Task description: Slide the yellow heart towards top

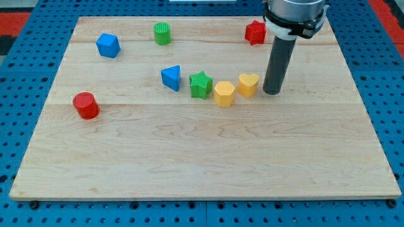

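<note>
The yellow heart (248, 84) lies on the wooden board (202, 151), right of centre. My tip (272, 92) rests on the board just to the heart's right, a small gap apart. A yellow hexagon (223, 94) sits just left of and slightly below the heart, nearly touching it. A green star (201, 84) is left of the hexagon.
A blue triangle (171, 77) lies left of the green star. A red star (255, 32) is near the top right, a green cylinder (162, 33) at the top, a blue cube-like block (108, 45) at the top left, a red cylinder (85, 105) at the left.
</note>
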You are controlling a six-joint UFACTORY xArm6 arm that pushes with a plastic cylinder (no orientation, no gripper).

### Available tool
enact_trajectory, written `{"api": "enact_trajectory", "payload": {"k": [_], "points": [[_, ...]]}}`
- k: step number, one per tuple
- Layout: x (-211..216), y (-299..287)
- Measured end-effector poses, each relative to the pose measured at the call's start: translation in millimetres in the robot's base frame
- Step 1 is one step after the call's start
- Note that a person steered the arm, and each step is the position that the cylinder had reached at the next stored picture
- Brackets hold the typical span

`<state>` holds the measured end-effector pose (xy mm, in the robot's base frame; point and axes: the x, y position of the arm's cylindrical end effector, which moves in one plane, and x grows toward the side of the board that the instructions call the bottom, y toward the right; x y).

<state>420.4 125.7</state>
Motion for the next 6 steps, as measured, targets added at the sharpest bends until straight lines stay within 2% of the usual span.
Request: {"api": "enact_trajectory", "payload": {"k": [1,3,6], "points": [[14.7,-9.2],[16.7,-42.0],[-15.4,-43.7]]}}
